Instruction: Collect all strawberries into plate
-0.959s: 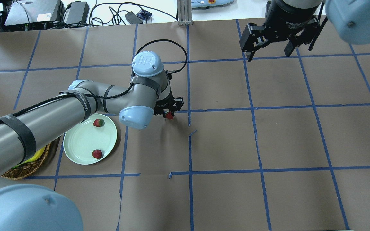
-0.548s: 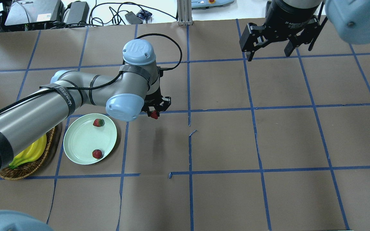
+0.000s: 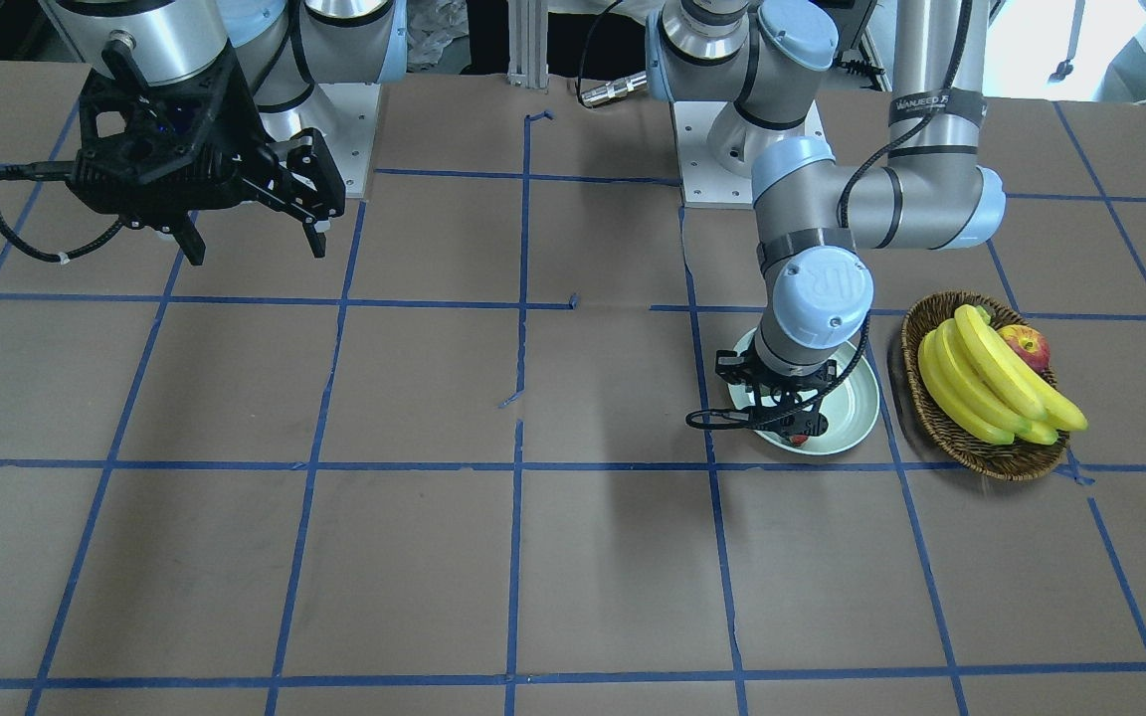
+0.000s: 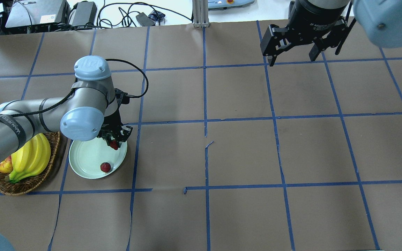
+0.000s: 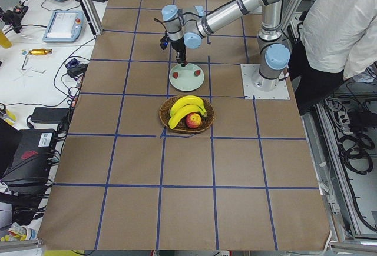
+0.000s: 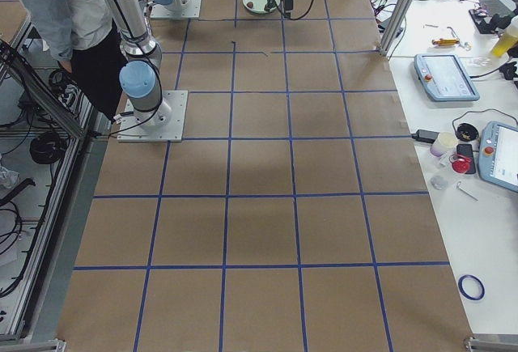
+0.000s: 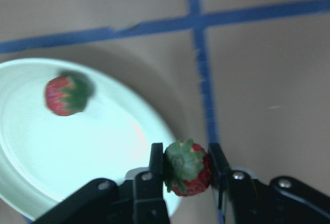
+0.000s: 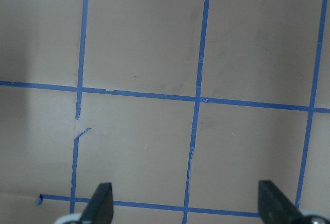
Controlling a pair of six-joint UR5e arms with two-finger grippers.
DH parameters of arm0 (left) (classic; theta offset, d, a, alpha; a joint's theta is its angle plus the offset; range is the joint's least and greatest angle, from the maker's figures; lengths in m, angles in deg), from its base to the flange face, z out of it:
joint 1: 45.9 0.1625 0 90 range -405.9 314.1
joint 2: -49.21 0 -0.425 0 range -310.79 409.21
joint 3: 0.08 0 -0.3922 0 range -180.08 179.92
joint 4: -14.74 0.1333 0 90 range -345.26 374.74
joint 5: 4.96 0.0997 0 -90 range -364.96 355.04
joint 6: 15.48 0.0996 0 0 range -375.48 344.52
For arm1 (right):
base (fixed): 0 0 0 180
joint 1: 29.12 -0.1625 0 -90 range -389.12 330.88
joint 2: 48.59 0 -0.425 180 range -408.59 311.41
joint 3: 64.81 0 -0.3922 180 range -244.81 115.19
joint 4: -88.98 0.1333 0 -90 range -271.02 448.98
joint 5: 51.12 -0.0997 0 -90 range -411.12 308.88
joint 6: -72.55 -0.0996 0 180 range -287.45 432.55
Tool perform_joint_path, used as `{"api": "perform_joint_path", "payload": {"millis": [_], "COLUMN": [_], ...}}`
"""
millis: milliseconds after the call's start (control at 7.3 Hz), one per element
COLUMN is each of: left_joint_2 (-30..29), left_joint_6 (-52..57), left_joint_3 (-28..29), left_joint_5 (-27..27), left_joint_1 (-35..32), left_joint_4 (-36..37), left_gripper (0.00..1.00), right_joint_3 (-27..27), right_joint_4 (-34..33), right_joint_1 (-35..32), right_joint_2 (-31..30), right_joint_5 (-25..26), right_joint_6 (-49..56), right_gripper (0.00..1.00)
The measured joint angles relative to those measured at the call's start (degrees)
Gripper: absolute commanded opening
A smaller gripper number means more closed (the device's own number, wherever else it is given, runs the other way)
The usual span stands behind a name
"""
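Three strawberries [image 7: 188,167] (one held), one plate [image 4: 82,164], one basket [image 4: 26,186], one banana bunch [image 4: 30,158], one apple [image 3: 1026,346]

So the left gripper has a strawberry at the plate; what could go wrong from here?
The held strawberry hangs over the rim of the plate, not its middle; released here, it may roll off onto the table. If the left gripper lowers here, a finger could catch the rim and tip the plate, disturbing the loose strawberries lying on it.
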Motion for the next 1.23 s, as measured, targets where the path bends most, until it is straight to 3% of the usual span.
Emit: {"api": "perform_joint_path", "payload": {"millis": [274,548,822,1096,1233], "left_joint_2": [0.9,3.9,5.8,7.6,8.8], "left_joint_6": [-0.1,-8.2,-18.9,-21.0,-19.6], "left_joint_3": [-0.8,3.3,14.3,25.1,27.7], "left_joint_5": [-0.1,-0.5,-0.9,-4.2,-5.3], "left_joint_1": [1.1,-3.9,-13.1,-15.4,-14.6], "left_joint_4": [1.0,0.4,-8.3,-17.8,-20.0], "left_gripper": [1.0,1.0,1.0,1.0,1.0], "right_joint_3": [0.0,0.1,0.2,0.2,0.1], "right_joint_4": [0.0,0.4,1.1,1.0,0.5], "right_joint_1": [0.0,-0.1,-0.1,-0.1,-0.1], "right_joint_2": [0.0,-0.1,-0.1,0.0,0.0], "right_joint_5": [0.0,0.1,0.1,-0.1,0.0], "right_joint_6": [-0.1,0.0,-0.1,0.0,0.0], "right_gripper": [1.0,1.0,1.0,1.0,1.0]}}
